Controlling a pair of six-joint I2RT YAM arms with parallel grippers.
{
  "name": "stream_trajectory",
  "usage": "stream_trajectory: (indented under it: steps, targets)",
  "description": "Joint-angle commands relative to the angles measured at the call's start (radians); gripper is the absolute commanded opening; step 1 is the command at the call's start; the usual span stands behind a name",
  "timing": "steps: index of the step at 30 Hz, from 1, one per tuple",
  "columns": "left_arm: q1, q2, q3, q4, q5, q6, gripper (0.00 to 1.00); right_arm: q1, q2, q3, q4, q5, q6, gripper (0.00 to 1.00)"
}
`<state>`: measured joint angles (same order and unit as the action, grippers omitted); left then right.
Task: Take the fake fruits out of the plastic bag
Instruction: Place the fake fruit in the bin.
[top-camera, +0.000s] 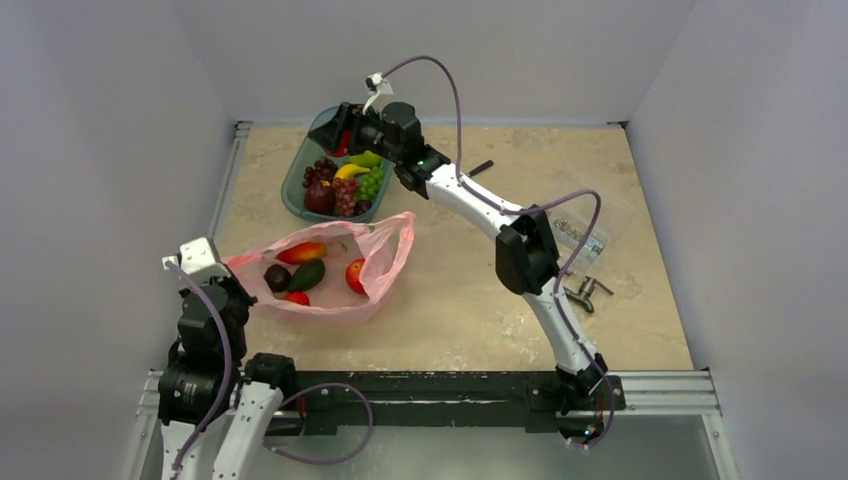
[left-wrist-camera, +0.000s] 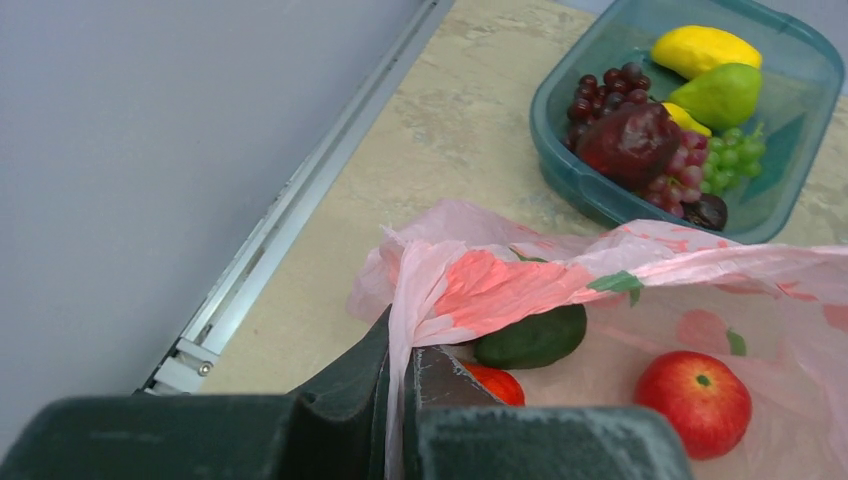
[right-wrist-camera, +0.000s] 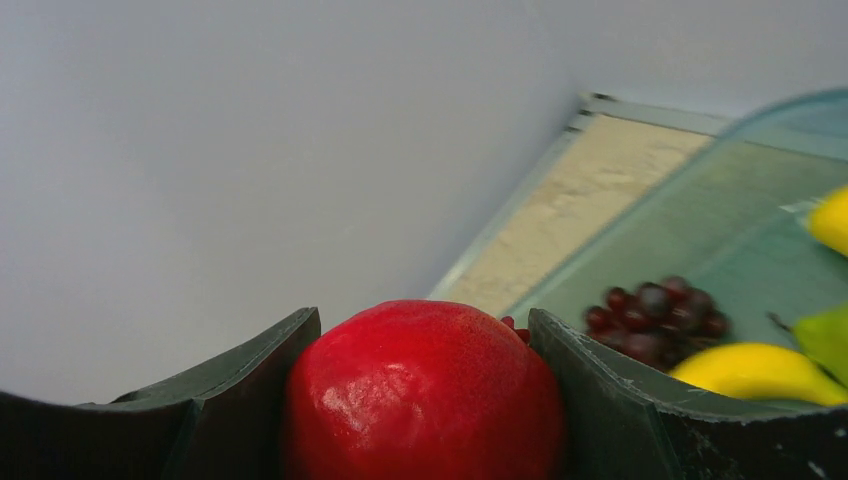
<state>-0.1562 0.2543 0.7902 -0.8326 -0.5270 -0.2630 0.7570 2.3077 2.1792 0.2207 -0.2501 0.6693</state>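
Right claw (right-wrist-camera: 422, 325) around half-cropped red fruit (right-wrist-camera: 420, 400)

Bottom of red fruit (right-wrist-camera: 420, 390) cropped; grapes (right-wrist-camera: 655, 315) behind blurred.

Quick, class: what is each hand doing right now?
Left hand: closed, pinching the edge of the pink bag.
Right hand: closed on a red fruit.

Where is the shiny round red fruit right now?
The red fruit is clamped in the right pincer. It is held above the far end of the teal tray, over the dark grapes, toward the back left in the top view.
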Motion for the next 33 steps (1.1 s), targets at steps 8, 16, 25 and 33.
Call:
stream_trajectory:
  steps: [8,16,25,33]
  targets:
    - [-0.005,0.052,0.078,0.009,-0.136,0.038,0.00,-0.071,0.258,0.222,-0.055,0.170,-0.120,0.12]
    - [-0.005,0.092,0.120,0.001,-0.172,0.053,0.00,-0.073,0.304,0.238,0.003,0.247,-0.175,0.27]
    - [-0.005,0.136,0.145,-0.047,-0.067,0.034,0.00,-0.074,0.378,0.333,0.047,0.271,-0.175,0.65]
    - [-0.005,0.172,0.173,-0.114,0.041,0.017,0.00,-0.074,0.340,0.344,0.031,0.269,-0.210,0.99]
